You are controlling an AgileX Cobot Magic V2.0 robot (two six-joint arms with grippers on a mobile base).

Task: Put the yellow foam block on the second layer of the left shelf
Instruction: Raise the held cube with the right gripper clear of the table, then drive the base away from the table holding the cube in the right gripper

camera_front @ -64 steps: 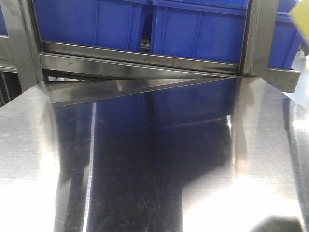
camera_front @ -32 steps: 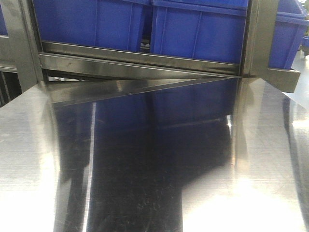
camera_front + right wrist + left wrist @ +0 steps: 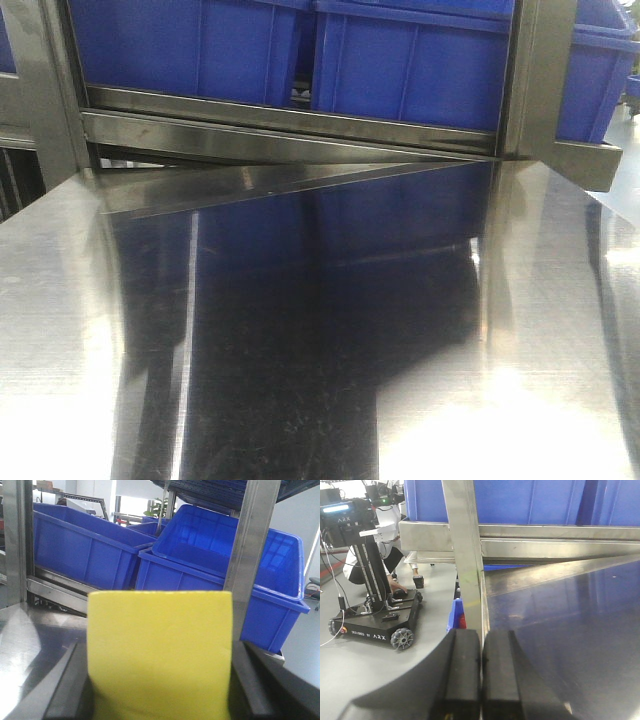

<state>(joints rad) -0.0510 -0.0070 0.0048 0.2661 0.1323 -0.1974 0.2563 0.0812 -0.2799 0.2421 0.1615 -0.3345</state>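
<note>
Saw right end effector (image 3: 160, 685) clamped on the yellow foam block (image 3: 160, 645), left end effector (image 3: 481, 680) pinched empty; clipping that upright (image 3: 250, 545) could've knocked it loose.

Bottom edge cuts off yellow foam block (image 3: 160, 650); top edge crops blue bins (image 3: 410, 70); person (image 3: 395, 560), upper left, half hidden.

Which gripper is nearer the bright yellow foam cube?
Right: the right gripper holds the yellow foam cube. The left gripper sits shut by a steel shelf post, no cube in view.
</note>
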